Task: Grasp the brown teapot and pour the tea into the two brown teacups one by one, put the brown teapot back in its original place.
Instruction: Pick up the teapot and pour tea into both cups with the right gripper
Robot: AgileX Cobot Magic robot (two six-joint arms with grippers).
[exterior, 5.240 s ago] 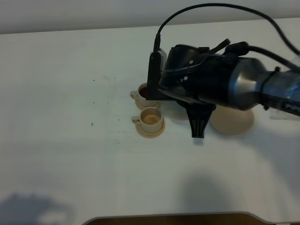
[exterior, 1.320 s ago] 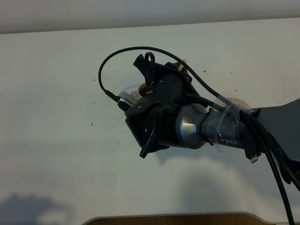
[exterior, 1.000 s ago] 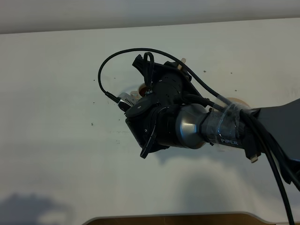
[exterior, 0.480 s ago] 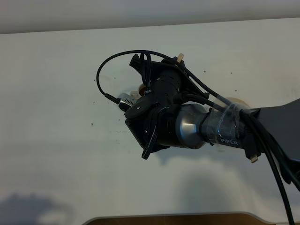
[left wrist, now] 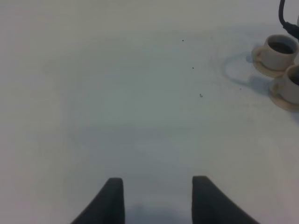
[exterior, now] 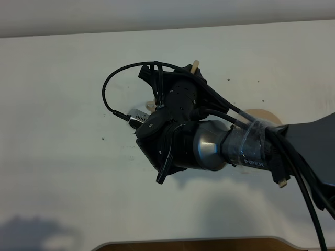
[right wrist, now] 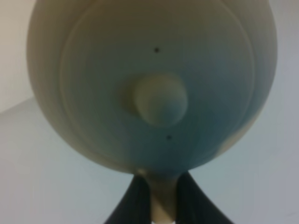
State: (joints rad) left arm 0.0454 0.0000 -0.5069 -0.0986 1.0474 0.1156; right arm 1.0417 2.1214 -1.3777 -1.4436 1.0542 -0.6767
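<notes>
The brown teapot [right wrist: 154, 84] fills the right wrist view, lid knob [right wrist: 160, 100] facing the camera. My right gripper [right wrist: 161, 200] is shut on its straight handle. From the high camera my right arm [exterior: 199, 141] hangs tilted over the table's middle and covers the pot, apart from a small beige tip [exterior: 194, 64] poking out above the wrist. The two brown teacups [left wrist: 279, 49] [left wrist: 292, 84] stand side by side on small saucers, both with dark tea inside. A sliver of the original place, the wide saucer [exterior: 261, 113], shows behind the arm. My left gripper [left wrist: 159, 196] is open over bare table.
The white table [exterior: 63, 130] carries a few dark specks [left wrist: 201, 95]. A black cable [exterior: 112, 89] loops off the right wrist above the cups. The front table edge [exterior: 188, 243] runs along the bottom of the high view.
The right wrist has rolled a little further and shifted slightly left, the cable loop swinging with it. The beige tip now stands higher above the wrist. The left gripper has not moved.
</notes>
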